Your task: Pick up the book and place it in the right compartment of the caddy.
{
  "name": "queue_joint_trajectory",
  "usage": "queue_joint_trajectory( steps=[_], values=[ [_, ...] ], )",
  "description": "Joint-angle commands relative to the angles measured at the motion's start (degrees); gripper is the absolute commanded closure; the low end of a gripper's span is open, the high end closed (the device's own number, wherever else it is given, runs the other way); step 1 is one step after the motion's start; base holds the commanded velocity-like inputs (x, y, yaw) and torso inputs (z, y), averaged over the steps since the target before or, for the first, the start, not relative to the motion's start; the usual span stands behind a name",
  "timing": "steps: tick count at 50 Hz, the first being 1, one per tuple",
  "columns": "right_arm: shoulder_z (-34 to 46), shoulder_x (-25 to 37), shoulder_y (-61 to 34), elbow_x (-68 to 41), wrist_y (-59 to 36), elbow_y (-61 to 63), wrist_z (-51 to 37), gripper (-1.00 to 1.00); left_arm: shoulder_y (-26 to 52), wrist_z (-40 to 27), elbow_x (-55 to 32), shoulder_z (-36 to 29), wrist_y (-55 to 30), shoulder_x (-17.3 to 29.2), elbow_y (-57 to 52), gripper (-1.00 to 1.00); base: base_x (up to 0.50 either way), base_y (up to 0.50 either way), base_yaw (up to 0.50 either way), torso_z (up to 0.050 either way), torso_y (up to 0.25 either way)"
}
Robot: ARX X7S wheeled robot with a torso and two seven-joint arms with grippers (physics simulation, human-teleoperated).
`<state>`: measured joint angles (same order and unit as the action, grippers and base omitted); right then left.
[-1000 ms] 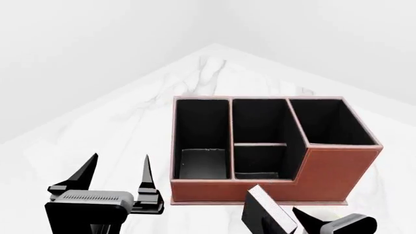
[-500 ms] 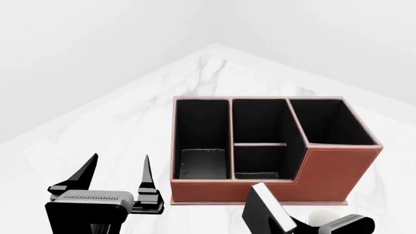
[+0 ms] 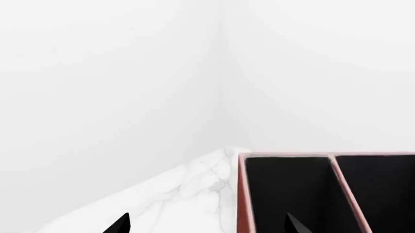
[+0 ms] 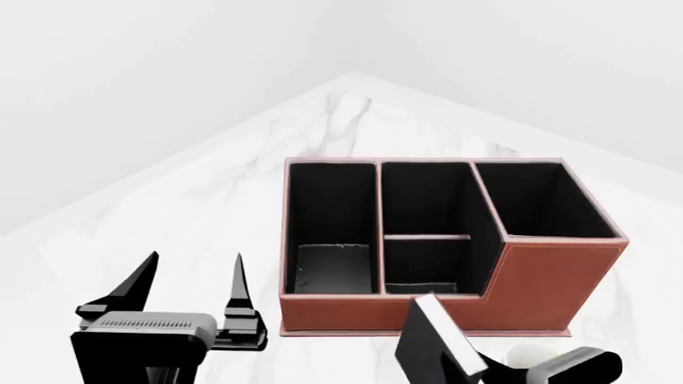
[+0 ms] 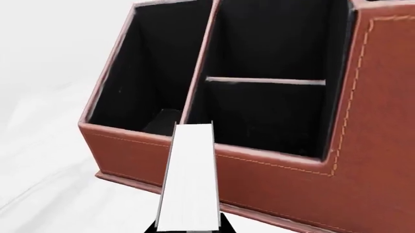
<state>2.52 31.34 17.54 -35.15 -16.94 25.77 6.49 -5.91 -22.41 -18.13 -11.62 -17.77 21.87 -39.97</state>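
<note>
Head view: my left fingers (image 4: 190,290) are spread apart, empty, hovering over the desk (image 4: 181,208) left of the caddy (image 4: 533,280); they sit a hair lower and further left than 0.5 s ago, otherwise same pose. My right fingers (image 4: 481,370) are mostly cut off at the frame bottom, clamped on the book (image 4: 433,340), which is tilted, white page edge up, in front of the caddy's low front wall, below the middle section. Compared with 1.0 s ago the book's top has risen slightly; versus 0.5 s ago it is a little higher and leans slightly more left. The right compartment (image 4: 539,200) holds nothing; the book is not in it. A pale rounded thing (image 4: 529,354), likely the mug, shows beside the right wrist; it wasn't visible 1.0 s ago. Left wrist view: both fingertips (image 3: 120,224) barely in frame, apart, desk corner and the caddy's narrow end section (image 3: 285,189) ahead. Right wrist view: book's page edge (image 5: 189,179) runs up from between my fingers, its top overlapping the caddy's front wall (image 5: 272,179) at the divider between the narrow and middle sections; touching or not, cannot tell.
</note>
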Motion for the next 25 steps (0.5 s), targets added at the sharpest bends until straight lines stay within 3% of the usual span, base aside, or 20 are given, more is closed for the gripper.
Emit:
queue_joint_trajectory(
  steps=[1, 25],
  values=[
    [-2.6, 3.2, -1.5, -3.7, -3.7, 8.9, -2.5, 1.00, 0.0, -0.2, -0.5, 0.3, 0.0, 0.2, -0.2, -1.00, 0.00, 0.00, 0.00, 0.000, 0.000],
    [-7.4, 8.0, -7.0, -11.3, -10.5, 18.9, -9.4, 1.00, 0.1, -0.7, -1.0, 0.4, 0.0, 0.7, -0.5, -1.00, 0.00, 0.00, 0.00, 0.000, 0.001]
  ],
)
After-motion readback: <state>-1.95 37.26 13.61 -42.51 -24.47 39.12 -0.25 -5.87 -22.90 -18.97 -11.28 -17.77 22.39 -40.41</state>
